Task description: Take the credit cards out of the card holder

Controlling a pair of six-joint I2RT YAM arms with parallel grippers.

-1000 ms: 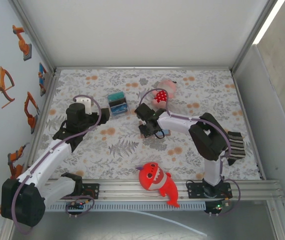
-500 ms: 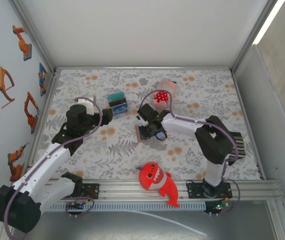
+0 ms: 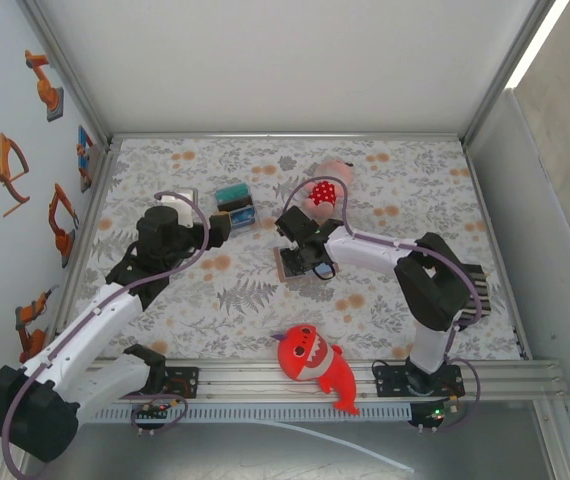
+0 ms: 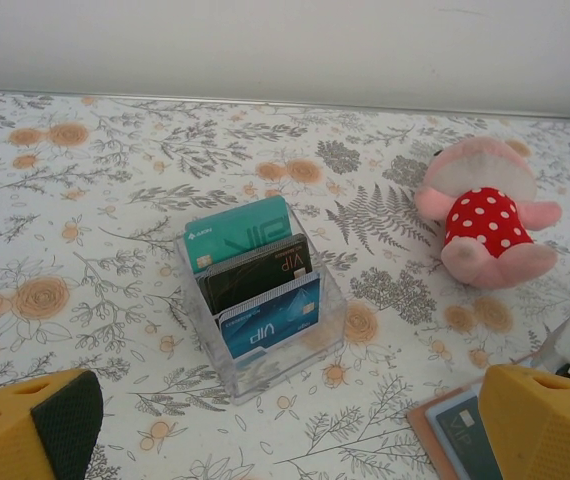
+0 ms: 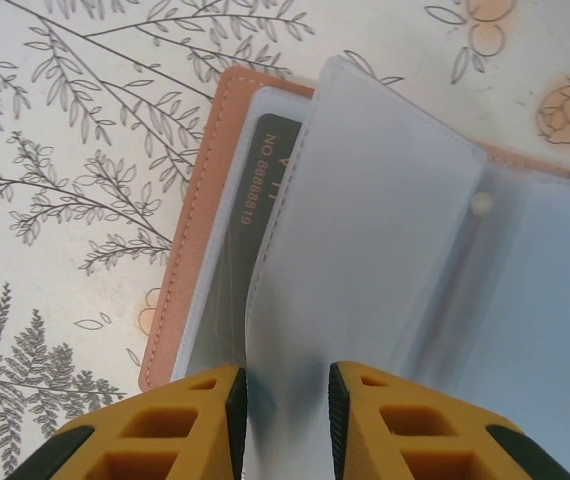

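Note:
The card holder (image 3: 287, 263) lies open on the floral cloth, its tan edge (image 5: 180, 230) and blue-grey clear sleeves (image 5: 395, 220) spread under my right wrist camera. A dark credit card (image 5: 265, 190) sits in the left pocket, half covered by a sleeve. My right gripper (image 5: 287, 420) hovers right over the sleeves with its jaws a little apart and nothing pinched between them. Left of the holder, my left gripper (image 4: 295, 440) stands wide open and empty, and the holder's corner with the card (image 4: 465, 435) shows by its right finger.
A clear stand of teal, black and blue cards (image 4: 255, 290) stands ahead of the left gripper (image 3: 220, 228). A pink plush with a red spotted patch (image 3: 325, 185) lies behind the right gripper (image 3: 303, 258). A red shark plush (image 3: 315, 362) lies near the front rail, a striped cloth (image 3: 470, 290) at right.
The right gripper's jaws have parted and the holder now lies open and flat beneath it. The left gripper has edged toward the card stand.

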